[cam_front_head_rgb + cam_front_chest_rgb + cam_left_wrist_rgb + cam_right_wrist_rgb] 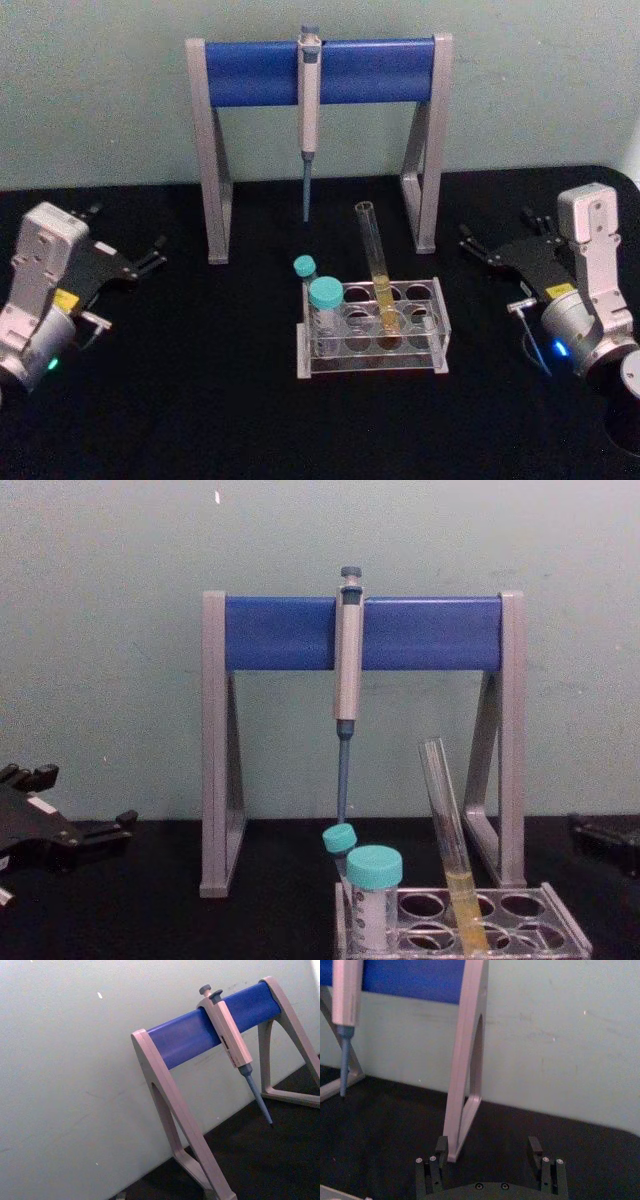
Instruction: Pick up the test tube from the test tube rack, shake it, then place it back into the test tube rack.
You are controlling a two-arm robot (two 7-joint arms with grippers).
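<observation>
Head view has the test tube [377, 270] leaning in the test tube rack [372, 340], both the left gripper [150, 258] and right gripper [478, 246] spread empty well aside, so the right should pinch the bare glass above the yellow liquid and lift straight.

Place: laboratory bench setup
Evidence: grey pipette [309, 95] on grey-and-blue stand [320, 70]; clear plastic tube rack [372, 326]; black surface [200, 400]; plain pale wall [100, 90]

A black table [200, 400] fills the lower frame; at centre sits the clear test tube rack [372, 340], and above it, mid-frame, stands a grey-and-blue pipette stand [318, 130].
</observation>
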